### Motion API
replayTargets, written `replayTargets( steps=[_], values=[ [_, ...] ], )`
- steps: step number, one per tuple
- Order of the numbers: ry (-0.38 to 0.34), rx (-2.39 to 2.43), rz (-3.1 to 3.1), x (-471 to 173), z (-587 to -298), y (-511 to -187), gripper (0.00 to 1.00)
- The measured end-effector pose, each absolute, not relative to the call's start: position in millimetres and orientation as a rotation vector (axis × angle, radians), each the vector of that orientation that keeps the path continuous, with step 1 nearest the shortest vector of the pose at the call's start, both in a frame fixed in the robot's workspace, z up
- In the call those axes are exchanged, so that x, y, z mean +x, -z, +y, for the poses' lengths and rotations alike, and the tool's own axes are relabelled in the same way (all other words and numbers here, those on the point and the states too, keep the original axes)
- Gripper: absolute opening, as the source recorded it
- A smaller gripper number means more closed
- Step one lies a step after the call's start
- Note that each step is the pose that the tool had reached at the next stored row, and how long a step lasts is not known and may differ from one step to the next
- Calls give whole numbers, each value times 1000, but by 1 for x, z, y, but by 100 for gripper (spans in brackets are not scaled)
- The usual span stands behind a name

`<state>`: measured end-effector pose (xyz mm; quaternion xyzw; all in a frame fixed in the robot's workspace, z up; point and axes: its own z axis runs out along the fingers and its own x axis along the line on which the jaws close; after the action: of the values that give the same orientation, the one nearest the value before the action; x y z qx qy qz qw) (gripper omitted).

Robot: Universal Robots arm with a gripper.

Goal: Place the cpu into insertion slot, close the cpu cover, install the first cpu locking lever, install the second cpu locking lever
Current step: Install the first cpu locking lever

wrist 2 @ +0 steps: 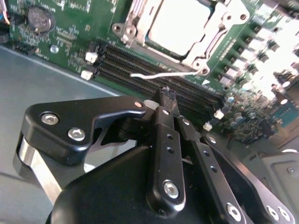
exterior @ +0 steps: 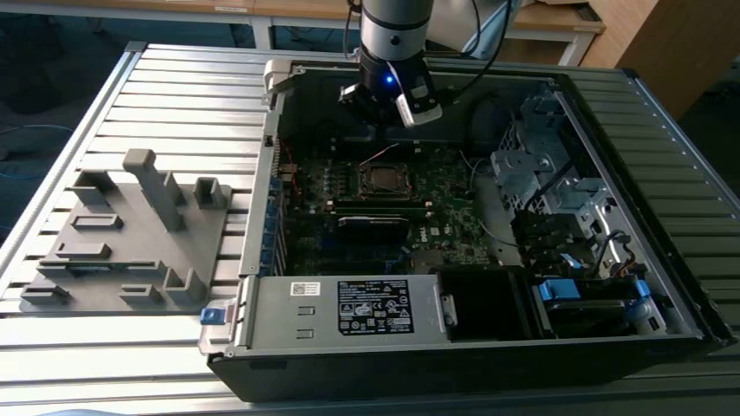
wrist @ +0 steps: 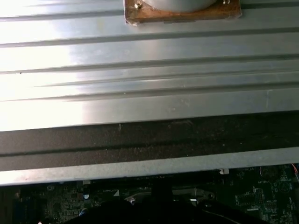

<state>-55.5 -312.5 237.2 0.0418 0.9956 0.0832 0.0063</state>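
Observation:
The cpu (wrist 2: pixel 175 25) lies in the insertion slot (exterior: pixel 384 179) on the green board, its silver top bright. The cpu cover (wrist 2: pixel 212 52) lies flat around it as a metal frame. A thin silvery locking lever (wrist 2: pixel 159 74) stands free beside the socket, over the black memory slots (wrist 2: pixel 126 63). In the second wrist view my gripper (wrist 2: pixel 167 94) is shut, its black fingertips together just short of that lever with nothing between them. In the exterior view the gripper (exterior: pixel 386 130) hangs inside the case, just beyond the socket.
The open computer case (exterior: pixel 260 260) lies on a ribbed aluminium table (wrist: pixel 149 70). A labelled grey power supply (exterior: pixel 347 308) sits at the near side, a metal drive cage (exterior: pixel 543 173) at the exterior view's right. A grey fixture block (exterior: pixel 127 234) stands outside the case on the left.

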Motion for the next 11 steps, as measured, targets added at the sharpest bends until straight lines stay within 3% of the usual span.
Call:
replayTargets(
  steps=[11],
  values=[
    [-300,131,3113,-56,-313,-237,10]
  ],
)
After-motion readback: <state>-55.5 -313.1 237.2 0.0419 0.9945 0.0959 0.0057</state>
